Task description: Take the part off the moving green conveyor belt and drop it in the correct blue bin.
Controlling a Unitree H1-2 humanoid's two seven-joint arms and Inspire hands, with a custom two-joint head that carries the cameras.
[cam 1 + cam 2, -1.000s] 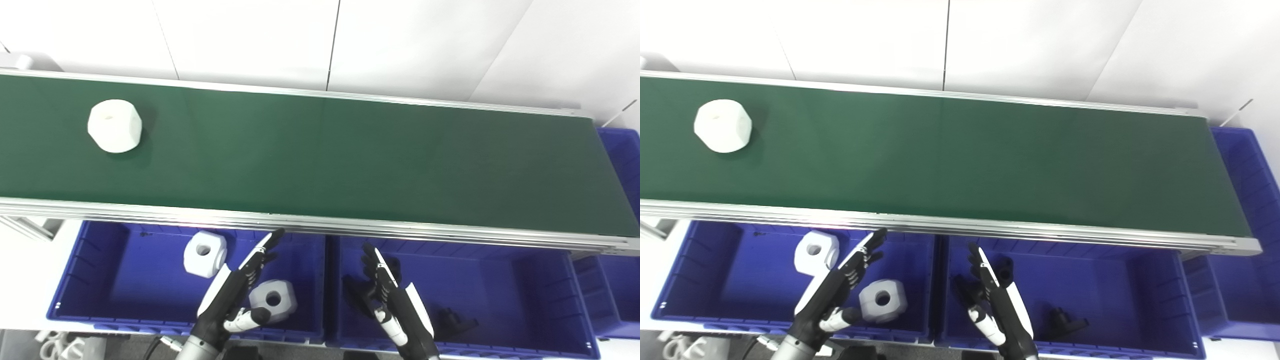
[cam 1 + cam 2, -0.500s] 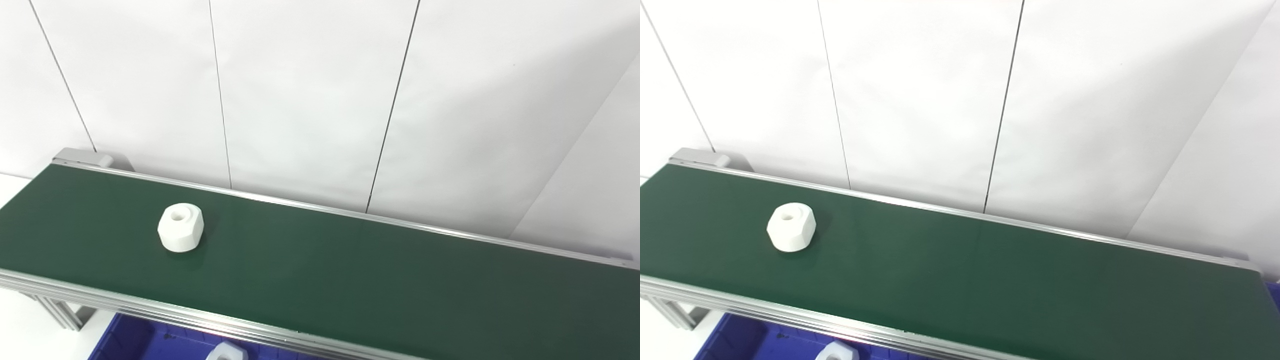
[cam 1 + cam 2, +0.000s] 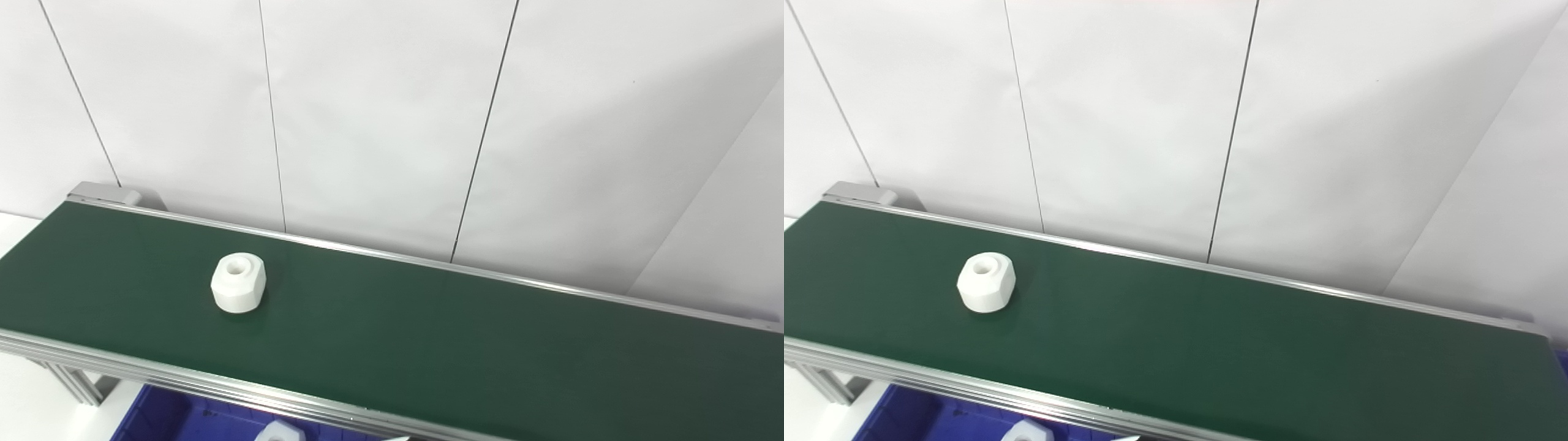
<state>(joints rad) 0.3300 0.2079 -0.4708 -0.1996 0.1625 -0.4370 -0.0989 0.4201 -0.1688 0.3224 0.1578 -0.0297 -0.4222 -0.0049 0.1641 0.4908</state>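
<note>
Your part [image 3: 239, 283] sits on the belt [image 3: 429, 343], toward its left end, about midway between the far rail and the near rail, hole facing up, nothing touching it. So the pick is not yet made and the drop is all ahead of you.

Neither hand is in view from either eye, so you can't tell from here whether the fingers are spread, curled or gripping anything. There's a thin white sliver at the bottom edge under the near rail, too small to call.

Below the near rail you've got a strip of the blue bin [image 3: 165, 416] showing at the belt's left end, with the top of a white piece [image 3: 278, 432] poking up inside it. It looks like the same kind as your part, so my guess is that's the right bin.

The belt itself is dark green, matte, framed in ribbed aluminium [image 3: 153, 373], with a grey end cap [image 3: 104, 192] at the far left corner. Behind it, plain white wall panels [image 3: 380, 122] with thin dark seams.
</note>
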